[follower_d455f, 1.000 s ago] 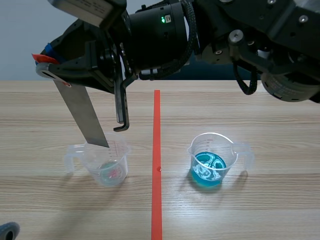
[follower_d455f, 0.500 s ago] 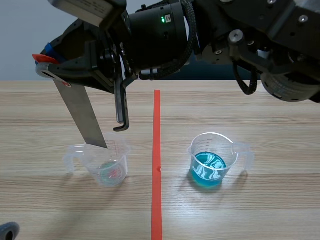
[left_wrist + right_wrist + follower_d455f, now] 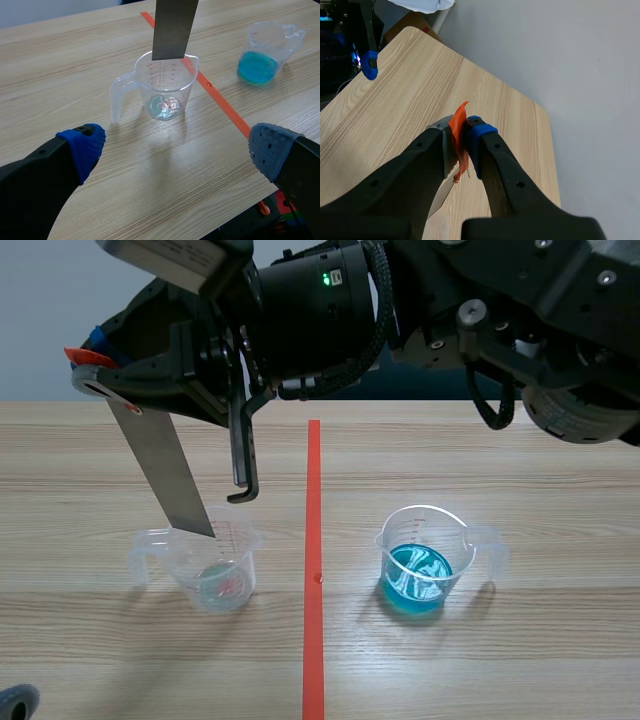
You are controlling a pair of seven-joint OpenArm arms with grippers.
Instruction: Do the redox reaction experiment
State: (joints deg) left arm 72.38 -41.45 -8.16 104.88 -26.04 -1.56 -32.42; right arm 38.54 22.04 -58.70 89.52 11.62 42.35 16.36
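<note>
Metal strip (image 3: 165, 470): top end hidden from you between the pressed fingers of the right gripper (image 3: 461, 132); the left wrist view's edge cuts it off above the clear beaker (image 3: 172, 92). Beaker's printed scale (image 3: 161, 75) and pale dregs (image 3: 164, 106): too small for you to read. Left gripper (image 3: 14, 703), scene view: only a grey tip at the beaker's eight o'clock, rest out of frame.

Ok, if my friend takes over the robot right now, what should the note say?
Right gripper: shut on the metal strip, raised over the clear cup; strip's lower end at the rim, above the liquid.
Left gripper: open, low, facing the clear cup, empty.
Blue-liquid cup: across the tape line.
Done: strip is held. Left: dipping it.
</note>
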